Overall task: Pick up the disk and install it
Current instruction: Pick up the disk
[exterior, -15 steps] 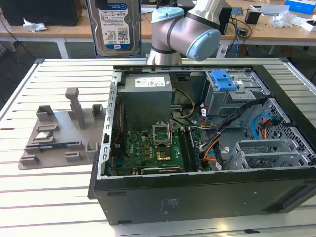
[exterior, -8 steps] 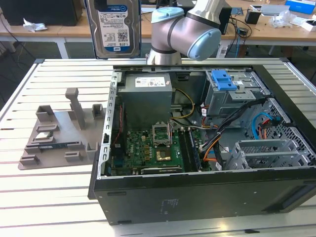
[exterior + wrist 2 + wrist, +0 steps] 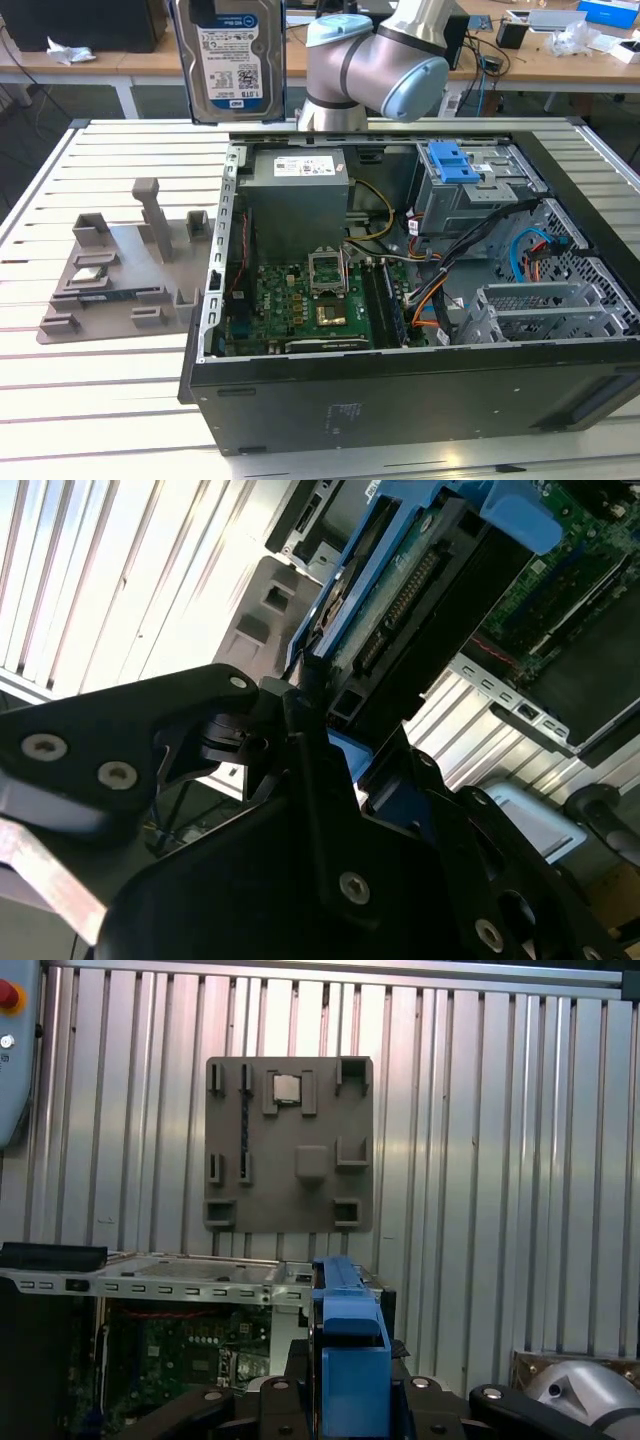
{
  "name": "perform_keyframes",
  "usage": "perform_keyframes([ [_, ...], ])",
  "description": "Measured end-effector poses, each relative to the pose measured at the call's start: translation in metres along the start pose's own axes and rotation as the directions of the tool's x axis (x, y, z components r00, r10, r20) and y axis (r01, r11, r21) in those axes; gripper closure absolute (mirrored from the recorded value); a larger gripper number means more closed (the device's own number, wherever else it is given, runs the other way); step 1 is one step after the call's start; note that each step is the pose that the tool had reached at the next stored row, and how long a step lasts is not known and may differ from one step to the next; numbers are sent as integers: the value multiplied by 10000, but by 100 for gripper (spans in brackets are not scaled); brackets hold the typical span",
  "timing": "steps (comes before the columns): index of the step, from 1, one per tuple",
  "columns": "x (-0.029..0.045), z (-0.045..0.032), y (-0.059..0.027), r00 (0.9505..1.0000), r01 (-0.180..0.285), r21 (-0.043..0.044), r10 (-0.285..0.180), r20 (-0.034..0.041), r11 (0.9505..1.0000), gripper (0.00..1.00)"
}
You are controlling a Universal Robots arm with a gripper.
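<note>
Aloft, gripper (image 3: 340, 735) tight on disk (image 3: 232, 55)

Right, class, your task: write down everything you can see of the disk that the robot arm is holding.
The disk is a flat rectangular grey metal drive with a blue-and-white barcode label on its face and blue plastic rails along its sides. In the exterior view it stands upright in the air, label toward the camera, raised clear of the table and the open computer case. The second wrist view shows its green circuit board and connector, with the gripper clamped on one end.
</note>
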State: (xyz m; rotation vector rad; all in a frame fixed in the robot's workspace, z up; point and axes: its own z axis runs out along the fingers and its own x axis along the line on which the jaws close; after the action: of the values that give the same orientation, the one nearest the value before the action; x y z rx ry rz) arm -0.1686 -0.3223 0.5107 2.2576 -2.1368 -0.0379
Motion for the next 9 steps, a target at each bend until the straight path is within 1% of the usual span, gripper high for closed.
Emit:
perform_keyframes([
  [9, 78, 5, 4, 10000, 1, 0, -1, 0, 10000, 63],
])
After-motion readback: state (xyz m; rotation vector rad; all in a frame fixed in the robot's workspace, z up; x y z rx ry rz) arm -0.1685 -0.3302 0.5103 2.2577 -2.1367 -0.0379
